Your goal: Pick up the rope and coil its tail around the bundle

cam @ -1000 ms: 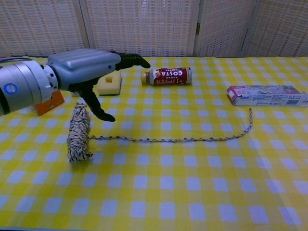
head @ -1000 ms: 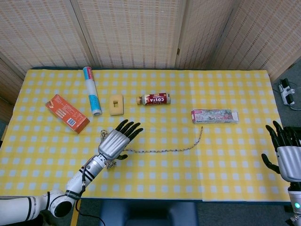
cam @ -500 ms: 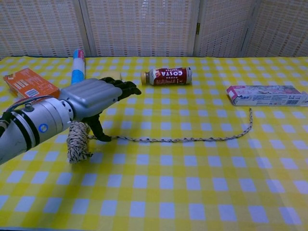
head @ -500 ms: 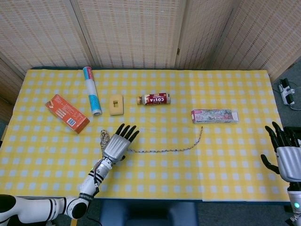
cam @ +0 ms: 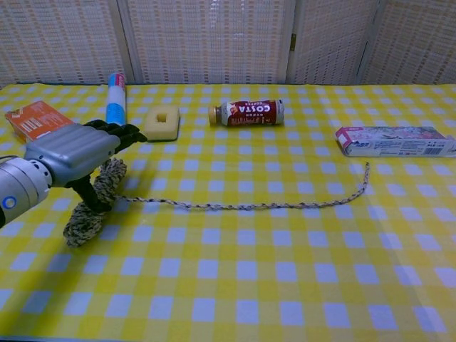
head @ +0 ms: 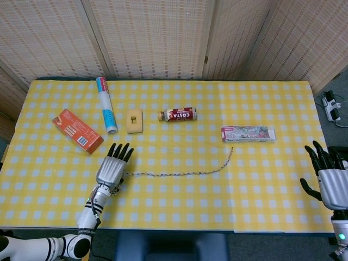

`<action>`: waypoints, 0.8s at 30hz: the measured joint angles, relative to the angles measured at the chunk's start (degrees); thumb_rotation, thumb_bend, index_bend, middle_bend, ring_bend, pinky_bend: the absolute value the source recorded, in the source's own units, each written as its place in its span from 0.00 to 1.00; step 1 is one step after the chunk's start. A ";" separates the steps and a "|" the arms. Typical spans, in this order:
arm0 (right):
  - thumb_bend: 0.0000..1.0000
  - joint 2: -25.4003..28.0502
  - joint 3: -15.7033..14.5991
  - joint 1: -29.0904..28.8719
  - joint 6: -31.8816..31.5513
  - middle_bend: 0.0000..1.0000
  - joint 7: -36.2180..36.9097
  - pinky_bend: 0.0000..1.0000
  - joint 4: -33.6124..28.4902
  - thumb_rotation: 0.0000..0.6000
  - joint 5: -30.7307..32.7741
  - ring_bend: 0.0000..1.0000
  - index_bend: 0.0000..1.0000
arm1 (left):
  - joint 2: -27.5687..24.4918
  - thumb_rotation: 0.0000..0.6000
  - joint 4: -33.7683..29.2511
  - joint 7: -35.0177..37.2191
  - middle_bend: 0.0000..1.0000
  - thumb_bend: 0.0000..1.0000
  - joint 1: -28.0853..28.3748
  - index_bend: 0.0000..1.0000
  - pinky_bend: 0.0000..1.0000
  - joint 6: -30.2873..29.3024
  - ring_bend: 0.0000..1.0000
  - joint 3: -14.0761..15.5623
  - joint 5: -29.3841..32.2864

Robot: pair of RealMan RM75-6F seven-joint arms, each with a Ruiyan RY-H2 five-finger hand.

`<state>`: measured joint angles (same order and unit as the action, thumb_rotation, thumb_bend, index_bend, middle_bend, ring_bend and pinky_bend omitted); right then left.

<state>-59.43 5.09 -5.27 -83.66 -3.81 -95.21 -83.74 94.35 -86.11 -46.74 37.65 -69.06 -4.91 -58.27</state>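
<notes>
The left hand (cam: 71,153) lies over the rope's bundle (cam: 89,206) near the left side of the desk (head: 272,179), its fingers (cam: 117,131) stretched flat and forward above the coils while the thumb hooks down against the bundle's side. Whether the bundle is truly gripped or only touched I cannot tell; it rests on the cloth under the palm. From beneath those fingers the rope's tail (cam: 285,206) runs off to the right across the checks, lying loose, and its free end curls up well apart from them, near the long printed box (cam: 395,141). The right hand (head: 329,176) hangs at the far right edge, well apart from the rope, fingers spread and empty.

The step in hand looks like the pick-up itself, the grasp not yet secured. The next move calls for closing firmly round the bundle and lifting it, then bringing the right hand in to take the tail for winding.
</notes>
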 measured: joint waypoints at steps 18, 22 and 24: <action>0.35 -0.54 -0.04 -0.21 0.49 0.02 1.56 0.00 1.43 1.00 0.17 0.14 0.00 | -8.61 1.00 -14.48 5.01 0.00 0.17 -4.14 0.00 0.05 1.97 0.03 0.70 8.82; 0.35 -0.69 -0.09 -0.14 0.55 0.02 1.96 0.00 1.84 1.00 0.32 0.14 0.00 | -7.04 1.00 -12.10 3.16 0.00 0.17 -4.44 0.00 0.05 -0.55 0.03 0.77 10.13; 0.35 -0.75 -0.09 -0.13 0.60 0.02 2.10 0.00 1.98 1.00 0.41 0.14 0.00 | -6.38 1.00 -10.73 2.18 0.00 0.17 -4.51 0.00 0.05 -1.49 0.03 0.68 10.75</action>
<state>-60.18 5.00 -5.40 -83.06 -1.71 -93.23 -83.33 87.97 -96.84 -44.56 33.15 -70.55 -4.22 -47.53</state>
